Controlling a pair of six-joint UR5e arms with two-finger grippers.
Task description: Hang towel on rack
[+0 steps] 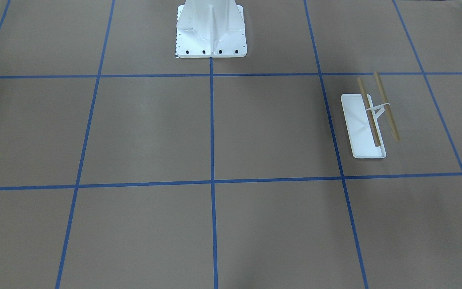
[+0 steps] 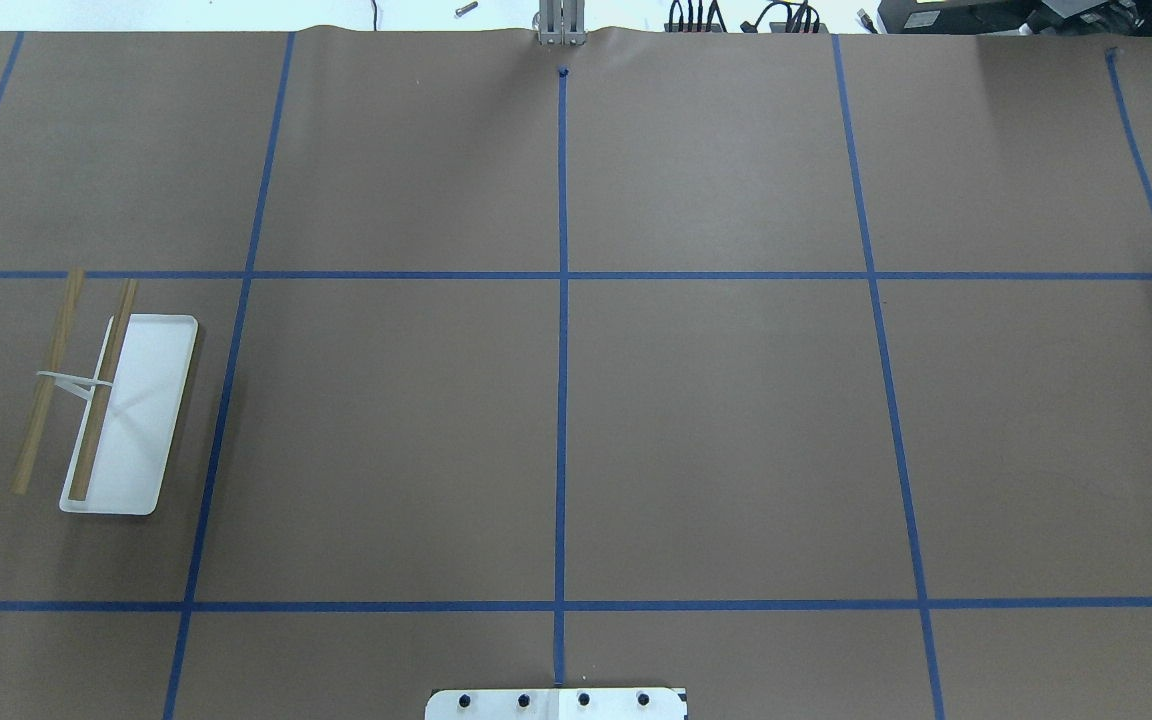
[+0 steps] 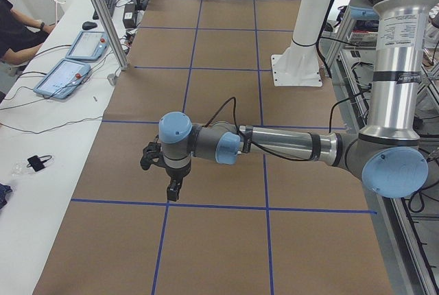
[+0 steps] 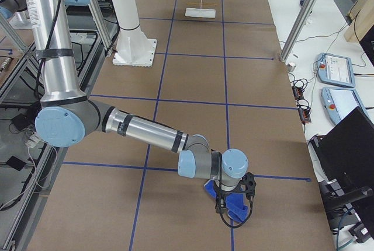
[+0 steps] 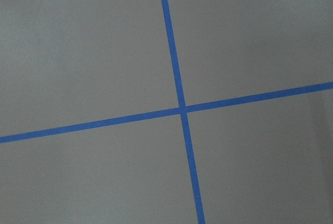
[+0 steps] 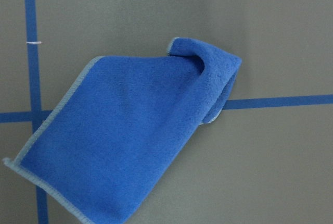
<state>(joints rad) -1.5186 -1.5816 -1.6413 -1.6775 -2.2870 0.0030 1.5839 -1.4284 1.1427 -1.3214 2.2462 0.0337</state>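
The towel (image 6: 130, 140) lies blue side up on the tabletop (image 2: 716, 430) at the robot's right end, with one corner curled over. The right end effector (image 4: 229, 202) stands directly over it, and its fingers are open, not closed on the cloth. The left end effector (image 3: 173, 191) hangs above bare tabletop, and it is open too. The rack (image 2: 151, 420) stands well apart, at the left end. I judge that the step in hand is picking up the towel. It is best to take the curled corner, lift until the cloth hangs free, and then lay it across a wooden rod (image 2: 34, 440).
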